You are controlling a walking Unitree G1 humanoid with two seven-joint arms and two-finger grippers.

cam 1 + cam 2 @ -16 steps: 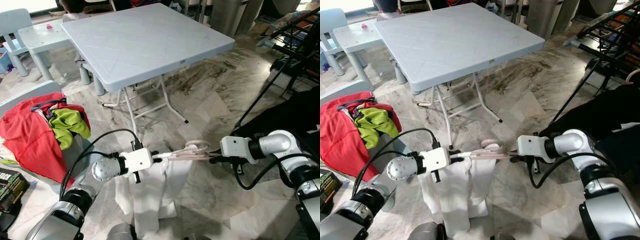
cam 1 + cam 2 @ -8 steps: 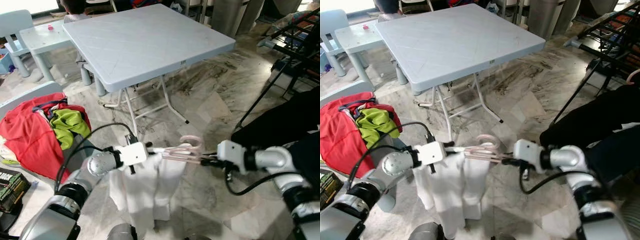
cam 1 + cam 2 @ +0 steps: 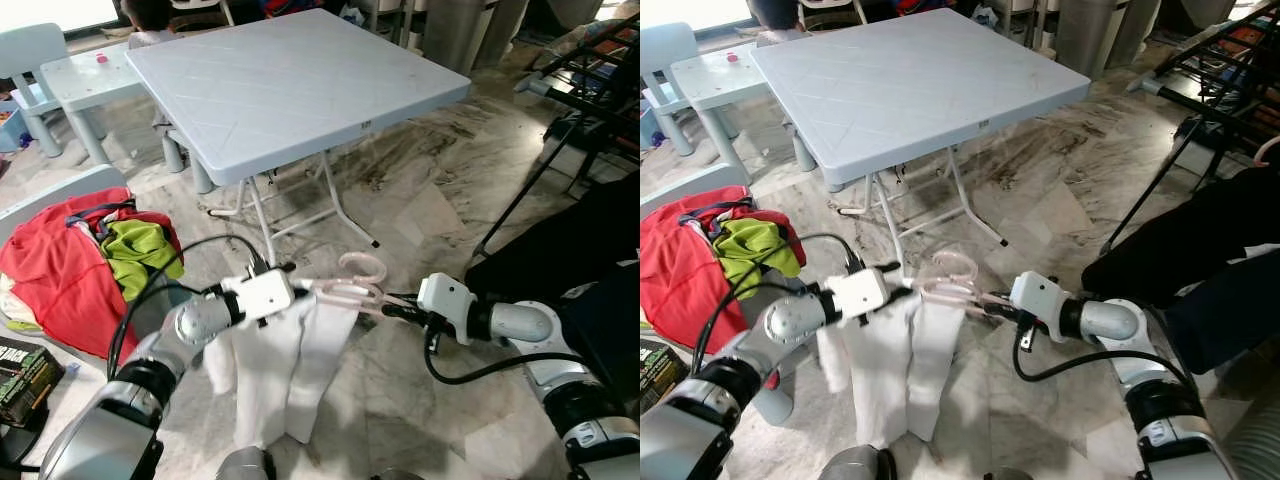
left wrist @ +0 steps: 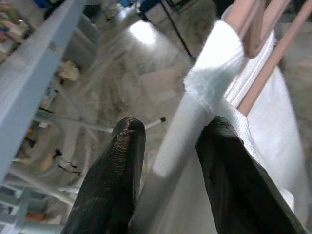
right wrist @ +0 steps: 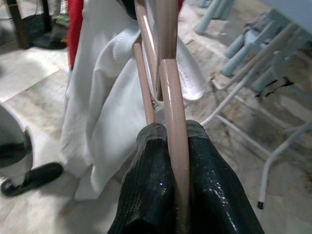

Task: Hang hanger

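Two grippers: both at the pink hanger, held low over the marble floor (image 3: pixel 430 190) in front of the folding table (image 3: pixel 290 80).
Far left: a heap of clothes (image 3: pixel 75 265), red with a green piece on top, lying on a pale seat; a small light-blue table (image 3: pixel 85 75) stands behind it.
Left gripper (image 3: pixel 295 287): reaches in from the left to the near end of the hanger; in its wrist view the two black fingers (image 4: pixel 114 185) stand apart, with a fold of white cloth running between them.
White garment (image 3: pixel 280 370): draped over the hanger, hanging down in long folds below the left gripper, its lower edge near the floor.
Hanger (image 3: pixel 350 290): pink, lying roughly level between the two grippers, hook curling upward at the middle.
Right gripper (image 3: pixel 392 309): comes from the right; in its wrist view the fingers (image 5: pixel 151 190) are pressed together on the hanger's pink bar.
Far right: a black drying rack (image 3: pixel 585 85) with dark cloth (image 3: pixel 560 250) below it.
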